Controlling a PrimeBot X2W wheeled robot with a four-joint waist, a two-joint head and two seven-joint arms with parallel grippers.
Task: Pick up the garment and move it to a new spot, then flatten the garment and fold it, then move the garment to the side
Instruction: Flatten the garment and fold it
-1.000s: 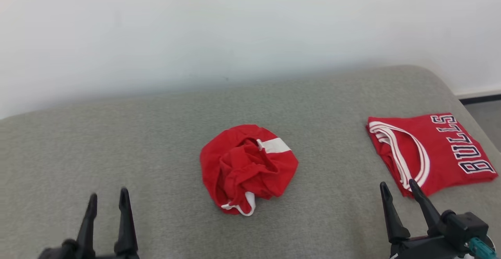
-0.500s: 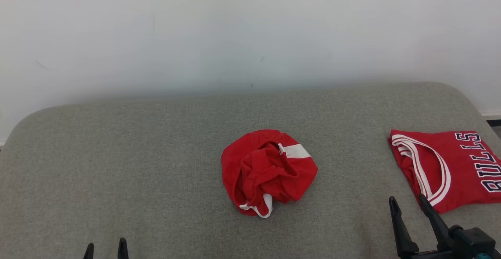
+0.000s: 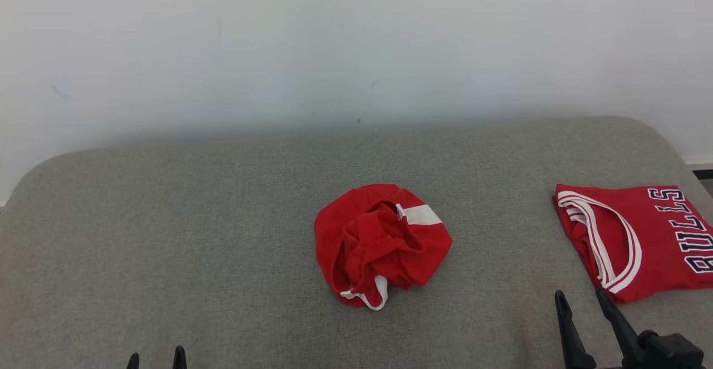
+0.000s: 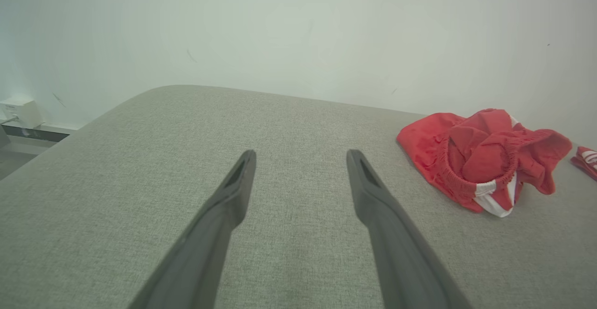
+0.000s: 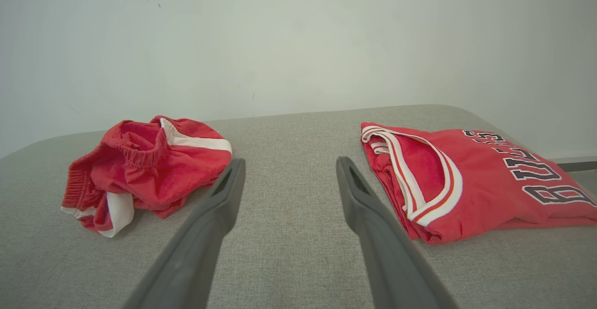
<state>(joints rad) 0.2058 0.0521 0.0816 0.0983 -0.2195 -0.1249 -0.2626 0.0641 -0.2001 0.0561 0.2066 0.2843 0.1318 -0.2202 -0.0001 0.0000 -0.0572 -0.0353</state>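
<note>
My left hand [image 3: 156, 359], wide open and empty, waits at the near edge of the grey padded top [image 3: 167, 218]. The garment [image 3: 381, 243], red shorts, lies crumpled mid-surface, untouched, so pickup is likely first. My right hand [image 3: 580, 296], also wide and empty, sits just beside a folded Bulls jersey [image 3: 640, 235], probably parked aside as done.

The folded jersey [image 3: 640, 235] runs off the head view's right edge. Its bottom edge cuts the left claw [image 3: 156, 359] below the fingertips.
</note>
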